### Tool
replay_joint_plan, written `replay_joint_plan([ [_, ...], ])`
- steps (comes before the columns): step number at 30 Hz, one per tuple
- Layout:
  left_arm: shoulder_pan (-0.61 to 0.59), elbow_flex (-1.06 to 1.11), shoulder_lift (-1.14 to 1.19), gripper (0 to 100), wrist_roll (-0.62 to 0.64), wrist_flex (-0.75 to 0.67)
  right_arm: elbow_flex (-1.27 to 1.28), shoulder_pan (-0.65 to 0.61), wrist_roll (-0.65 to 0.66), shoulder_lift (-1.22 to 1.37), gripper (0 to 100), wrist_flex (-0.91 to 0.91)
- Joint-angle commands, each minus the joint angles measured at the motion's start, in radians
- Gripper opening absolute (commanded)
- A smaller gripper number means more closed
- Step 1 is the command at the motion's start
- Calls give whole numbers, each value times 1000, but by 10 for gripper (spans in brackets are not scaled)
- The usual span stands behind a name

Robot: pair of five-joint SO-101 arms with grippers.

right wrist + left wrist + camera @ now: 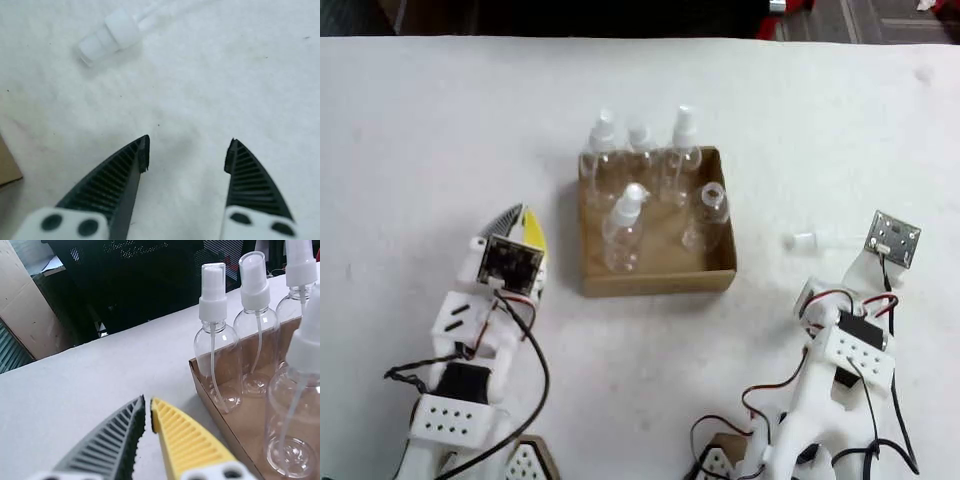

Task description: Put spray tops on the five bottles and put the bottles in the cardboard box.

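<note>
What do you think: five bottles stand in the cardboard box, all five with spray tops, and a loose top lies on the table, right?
Not all: the high view shows one bottle open-necked, four with spray tops. The five do stand in the cardboard box, the loose top on the table.

5 clear round plastic bottles [625, 235] in total: 4 w/ white spray tops [634, 193] on, and 1 bottle w/o top [708, 215]. 1 loose white spray top [801, 240] w/ thin tube. 1 shallow brown cardboard box [655, 282]. 2 grippers: left gripper [148, 402] w/ grey + yellow fingers, right gripper [187, 150] w/ black fingers.
</note>
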Motion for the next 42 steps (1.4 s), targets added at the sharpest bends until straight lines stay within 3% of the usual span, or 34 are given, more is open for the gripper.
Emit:
replay_joint_plan([
  [1, -10, -32, -19, 24, -8, 3, -5, 10, 12, -4, 223, -33],
  [10, 2, -31, -19, 24, -6, 3, 61, -39, 12, -2, 223, -179],
  [21, 2, -31, -19, 24, -6, 3, 66, -35, 12, 1, 223, -183],
  [32, 2, -21, -19, 24, -6, -5, 28, 196, 2, -101, 221, -186],
  [37, 4, -25, -19, 24, -6, -5, 28, 211, 14, -223, 219, -263],
  [39, 4, -25, -19, 24, -6, -5, 28, 194, 58, -275, 219, -305],
  [42, 4, -25, -19, 24, -6, -5, 54, 130, 253, -332, 219, -308],
])
